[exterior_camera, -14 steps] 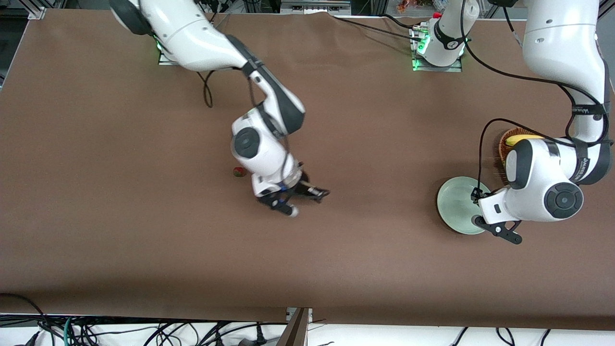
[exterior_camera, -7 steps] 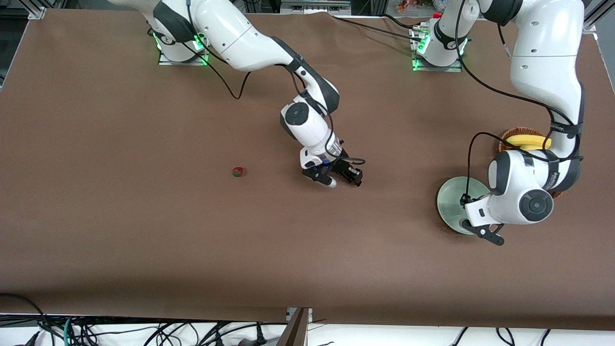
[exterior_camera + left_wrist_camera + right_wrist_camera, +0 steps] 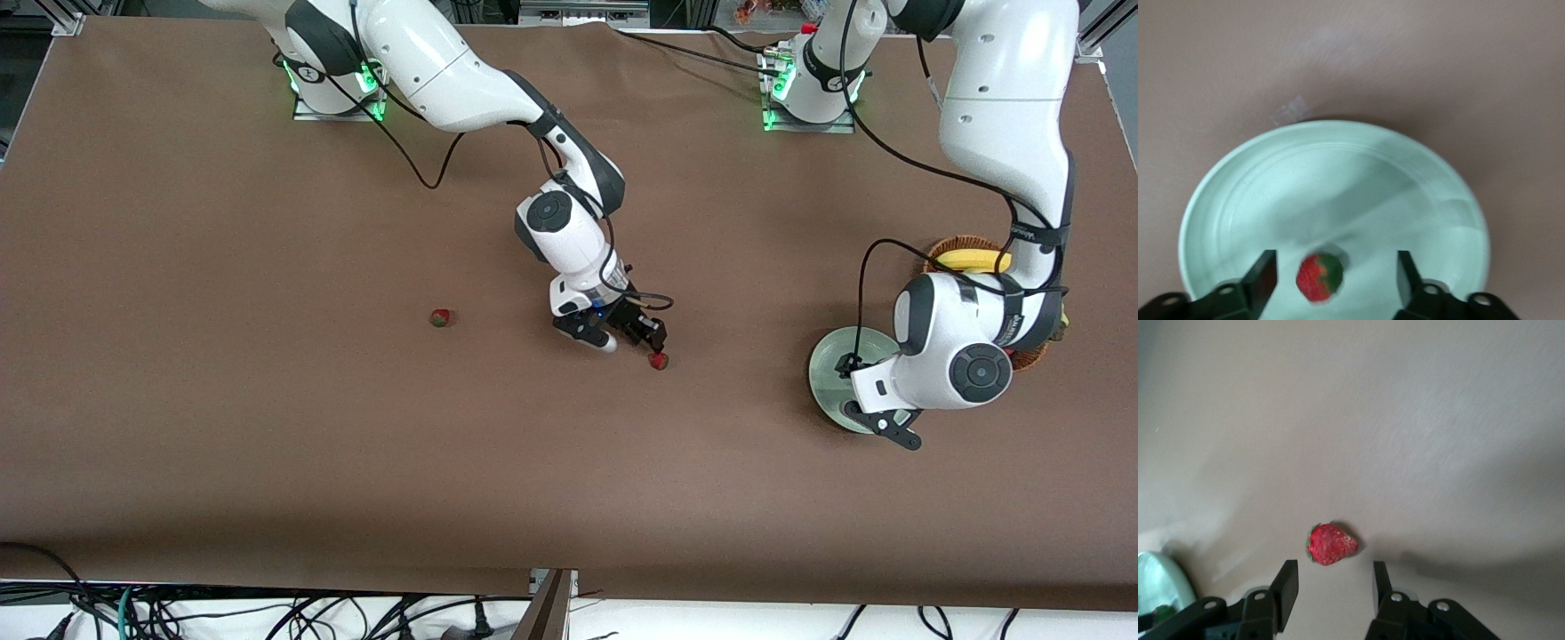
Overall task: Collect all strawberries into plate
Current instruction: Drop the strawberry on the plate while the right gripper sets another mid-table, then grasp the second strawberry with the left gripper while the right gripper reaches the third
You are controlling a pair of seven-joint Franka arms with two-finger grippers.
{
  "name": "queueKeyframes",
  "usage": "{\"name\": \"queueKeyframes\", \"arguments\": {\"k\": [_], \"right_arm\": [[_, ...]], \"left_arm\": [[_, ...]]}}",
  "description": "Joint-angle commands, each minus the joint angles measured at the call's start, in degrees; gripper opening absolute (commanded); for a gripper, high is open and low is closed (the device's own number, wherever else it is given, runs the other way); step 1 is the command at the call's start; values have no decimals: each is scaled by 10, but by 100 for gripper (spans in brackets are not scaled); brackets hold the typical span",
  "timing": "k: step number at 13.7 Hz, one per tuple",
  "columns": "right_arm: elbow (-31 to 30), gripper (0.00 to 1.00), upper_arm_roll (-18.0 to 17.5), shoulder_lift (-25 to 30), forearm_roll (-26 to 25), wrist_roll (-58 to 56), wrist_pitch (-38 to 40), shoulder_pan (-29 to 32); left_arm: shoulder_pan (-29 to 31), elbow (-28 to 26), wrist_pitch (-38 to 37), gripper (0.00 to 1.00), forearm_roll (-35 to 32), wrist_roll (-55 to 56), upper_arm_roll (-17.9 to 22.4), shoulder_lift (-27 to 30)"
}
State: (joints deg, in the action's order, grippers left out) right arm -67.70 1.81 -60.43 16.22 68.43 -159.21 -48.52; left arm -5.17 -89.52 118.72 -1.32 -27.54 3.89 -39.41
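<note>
The pale mint-green plate lies near the left arm's end of the table. My left gripper hangs over it, open. In the left wrist view a strawberry rests on the plate, loose between the spread fingers of the left gripper. My right gripper is low over mid-table, open. A second strawberry lies on the cloth just off its fingertips; the right wrist view shows this strawberry ahead of the right gripper, untouched. A third strawberry lies toward the right arm's end.
A brown wicker basket holding a banana stands beside the plate, farther from the front camera, partly under the left arm. The plate's rim shows at the edge of the right wrist view. The table is covered in brown cloth.
The left gripper opened and let its strawberry drop onto the plate. The right arm swung toward the left arm's end and opened; a strawberry now lies by its fingertips.
</note>
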Motion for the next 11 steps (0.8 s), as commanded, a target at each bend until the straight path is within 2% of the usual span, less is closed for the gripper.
{"name": "queueKeyframes", "arguments": {"k": [1,4,7,9,11], "right_arm": [[2,53,14,48,-10,-44,124,36],[-20,53,16,104,-8,-192,250,97],[-45,52,21,146,-8,-335,363,158],[-109,53,56,185,-9,-409,387,163],[-187,53,71,224,-9,-449,375,163]], "left_arm": [[-13,30,-69,100,-4,41,-33,42],[-48,58,-83,100,-3,195,-68,41],[-113,72,-56,100,19,337,-74,22],[-140,73,11,100,48,414,-74,0],[-177,57,87,100,51,463,-73,-19]]}}
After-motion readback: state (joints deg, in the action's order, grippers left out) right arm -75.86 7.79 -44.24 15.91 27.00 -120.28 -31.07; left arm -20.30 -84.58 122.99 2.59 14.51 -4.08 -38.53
